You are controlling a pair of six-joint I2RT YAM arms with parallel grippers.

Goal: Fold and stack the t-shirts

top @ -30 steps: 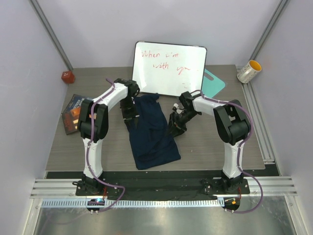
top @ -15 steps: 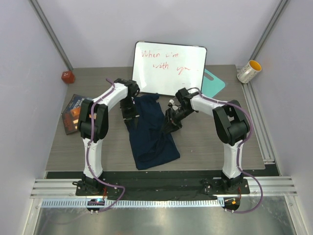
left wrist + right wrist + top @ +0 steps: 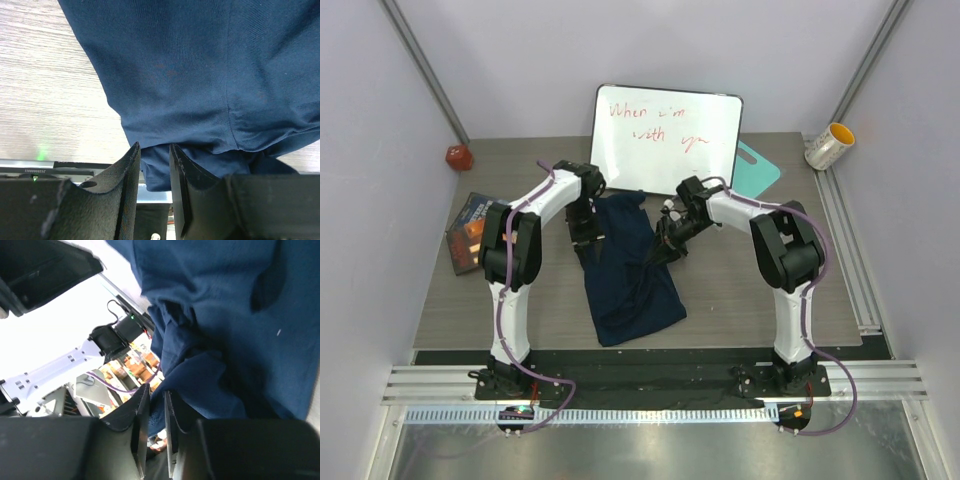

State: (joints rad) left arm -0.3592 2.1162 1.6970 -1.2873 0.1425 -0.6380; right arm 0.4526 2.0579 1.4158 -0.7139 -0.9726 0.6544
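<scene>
- Grey wood-grain table (image 3: 740, 290) is enclosed by pale lavender walls (image 3: 520, 60), with both arm bases bolted along its near edge.
- A dark navy-blue short-sleeved fabric t-shirt (image 3: 625, 285) is laid in a long, narrow shape at the middle of the table, running from far to near between the two arms.
- The left gripper (image 3: 588, 238) is set at the far left edge of the t-shirt. In the left wrist view its black fingers (image 3: 127, 170) are drawn narrow, part open over the navy cloth with nothing caught between them.
- The right gripper (image 3: 660, 252) is set at the right edge of the t-shirt. There a ridge of cloth is raised off the table toward it.
- In the right wrist view the jaws are nearly closed on a fold of the navy fabric, which hangs draped around the fingers (image 3: 141, 410).
- A white rectangular whiteboard with red handwriting (image 3: 665, 135) is propped at the far side, and a flat teal board (image 3: 760, 170) is seen behind its right corner.
- A yellow-and-white cylindrical cup (image 3: 830, 145) is lying at the far right.
- A small red faceted object (image 3: 458, 157) is placed at the far left, and a dark-covered book (image 3: 470, 232) lies nearer on the left.
</scene>
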